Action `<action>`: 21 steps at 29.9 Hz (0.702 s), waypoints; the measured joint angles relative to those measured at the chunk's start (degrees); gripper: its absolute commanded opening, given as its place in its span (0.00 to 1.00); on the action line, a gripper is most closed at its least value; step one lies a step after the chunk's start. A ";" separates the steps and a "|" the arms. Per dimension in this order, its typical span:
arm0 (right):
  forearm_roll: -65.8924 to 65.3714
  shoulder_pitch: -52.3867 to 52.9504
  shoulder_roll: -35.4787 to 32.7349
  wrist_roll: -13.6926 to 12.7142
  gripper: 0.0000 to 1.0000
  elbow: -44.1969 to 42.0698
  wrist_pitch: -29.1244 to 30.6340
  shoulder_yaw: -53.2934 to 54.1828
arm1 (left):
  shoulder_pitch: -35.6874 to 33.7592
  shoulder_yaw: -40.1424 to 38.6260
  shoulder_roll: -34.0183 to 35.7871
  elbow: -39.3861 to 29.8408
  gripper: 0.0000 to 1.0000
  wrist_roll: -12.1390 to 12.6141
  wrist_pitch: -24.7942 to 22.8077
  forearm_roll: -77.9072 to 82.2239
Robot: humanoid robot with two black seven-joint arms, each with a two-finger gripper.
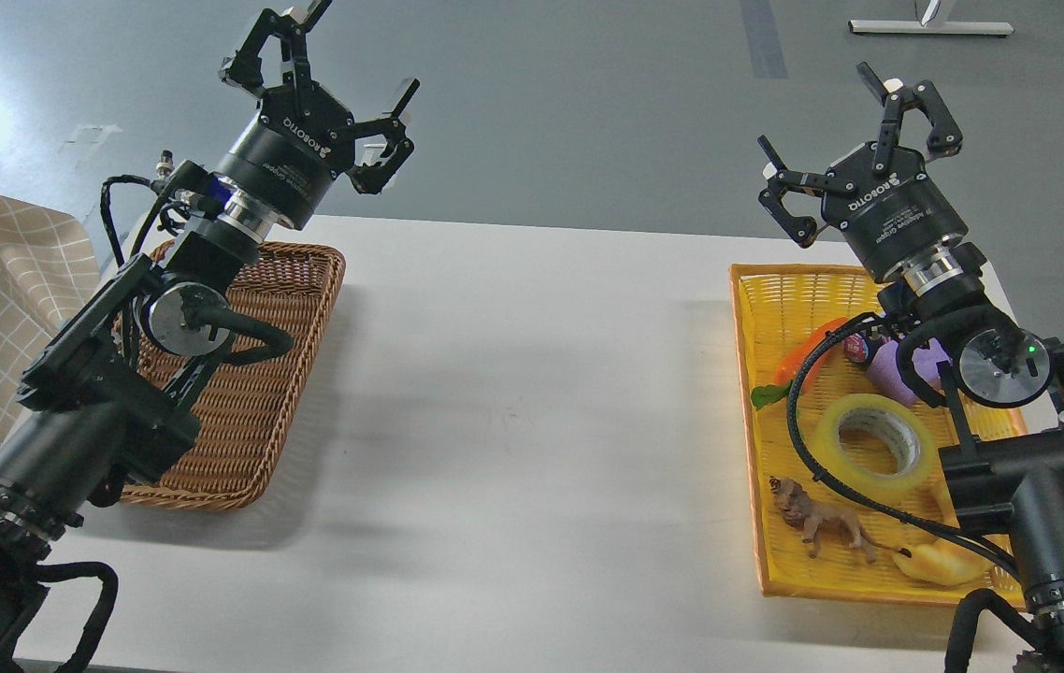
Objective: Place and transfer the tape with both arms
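Tape lies flat in the yellow basket (beside a toy lion); left gripper and right gripper hover spread, empty.

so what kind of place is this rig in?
Probably a robotics lab or test space: a plain white table on a bare grey floor, with a yellow tray of toy props and a wicker basket.

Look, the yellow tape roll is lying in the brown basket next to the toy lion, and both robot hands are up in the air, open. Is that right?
Not quite. The tape lies in the yellow basket, not the brown basket. The head view shows it next to the toy lion, with the left gripper and right gripper raised and open.
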 measured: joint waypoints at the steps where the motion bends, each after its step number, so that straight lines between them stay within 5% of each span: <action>1: 0.00 0.00 0.00 0.00 1.00 0.00 0.00 -0.01 | 0.00 0.00 0.00 0.13 0.98 0.00 0.00 0.00; 21: 0.00 -0.44 0.17 0.00 1.00 -0.03 0.00 -0.12 | -0.05 0.69 -0.01 0.44 0.98 0.33 0.00 0.00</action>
